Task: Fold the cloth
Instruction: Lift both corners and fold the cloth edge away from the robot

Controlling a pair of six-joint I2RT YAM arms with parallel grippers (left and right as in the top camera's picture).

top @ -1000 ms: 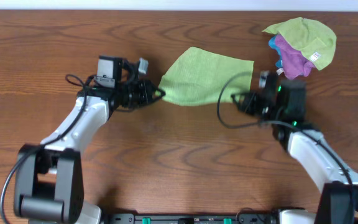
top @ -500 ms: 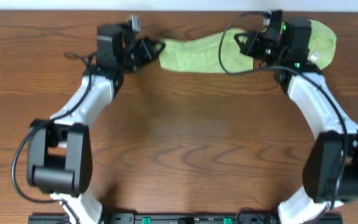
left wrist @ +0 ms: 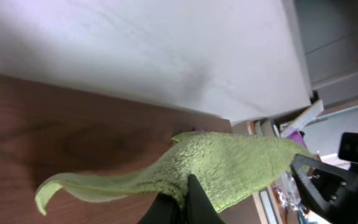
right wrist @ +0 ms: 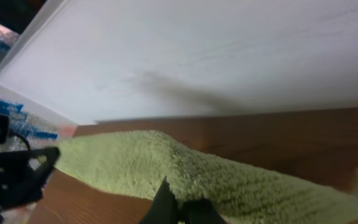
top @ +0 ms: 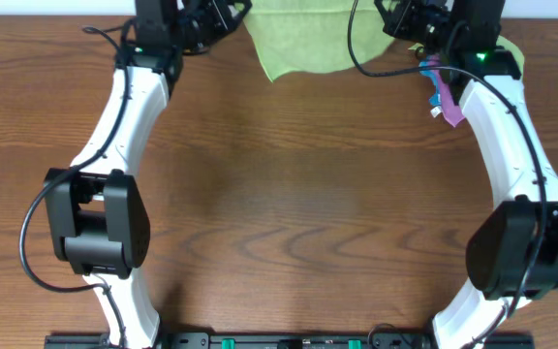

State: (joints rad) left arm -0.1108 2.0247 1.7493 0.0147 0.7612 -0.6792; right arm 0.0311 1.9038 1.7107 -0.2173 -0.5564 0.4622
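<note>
A light green cloth (top: 303, 41) hangs stretched between my two grippers at the far edge of the table, lifted off the wood. My left gripper (top: 238, 12) is shut on its left corner; the cloth also shows in the left wrist view (left wrist: 229, 165), pinched between the black fingers (left wrist: 182, 202). My right gripper (top: 387, 14) is shut on its right corner; the right wrist view shows the cloth (right wrist: 229, 180) draped over the fingers (right wrist: 179, 208). The cloth's upper part runs out of the overhead view.
A pile of other cloths, green (top: 511, 53) over purple (top: 446, 92) and blue, lies at the far right, partly behind my right arm. A white wall (right wrist: 197, 56) rises just past the table's far edge. Brown wooden table (top: 289, 213).
Both grippers have carried the cloth from the middle of the table up and away to the far edge. The cloth left the table and now hangs between them.
</note>
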